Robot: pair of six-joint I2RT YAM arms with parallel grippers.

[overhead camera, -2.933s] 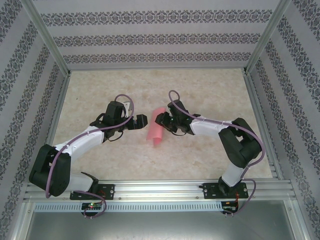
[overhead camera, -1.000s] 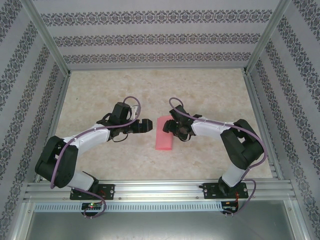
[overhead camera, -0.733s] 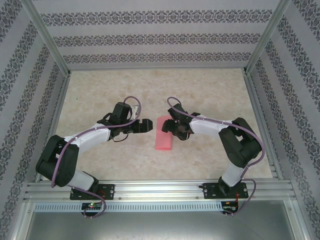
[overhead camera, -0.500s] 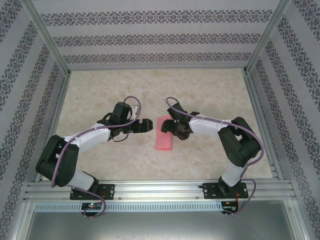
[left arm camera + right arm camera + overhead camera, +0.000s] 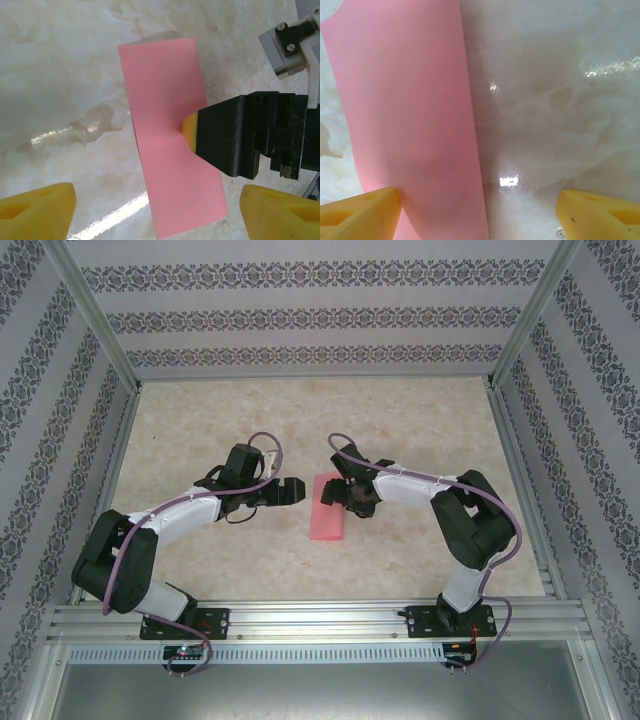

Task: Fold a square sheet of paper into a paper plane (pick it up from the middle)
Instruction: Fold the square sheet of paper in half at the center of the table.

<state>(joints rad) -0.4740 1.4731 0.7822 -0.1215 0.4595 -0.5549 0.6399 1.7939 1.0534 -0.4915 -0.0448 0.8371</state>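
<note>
The square sheet of paper [image 5: 328, 512] lies flat on the marble table, folded in half into a long pink rectangle [image 5: 167, 125]. My left gripper [image 5: 290, 492] hovers just left of its far end, open, its yellow fingertips [image 5: 37, 210] spread apart. From the right, my right gripper [image 5: 342, 494] stands open over the paper's far end. One of its yellow pads [image 5: 190, 131] rests on the strip's right edge. In the right wrist view the paper [image 5: 405, 115] runs under the left fingertip [image 5: 362, 215]; the other fingertip is over bare table.
The marble tabletop [image 5: 420, 430] is walled by patterned panels on three sides, with aluminium posts at the corners. A metal rail [image 5: 320, 620] carrying both arm bases runs along the near edge. Open table lies beyond and beside the paper.
The paper, earlier curled up between the grippers, now lies flat as a folded strip. In the last second the right arm's elbow shifted slightly; since the paper was curled up, the right gripper has come down, moved sideways and opened wider, and the left has shifted a little.
</note>
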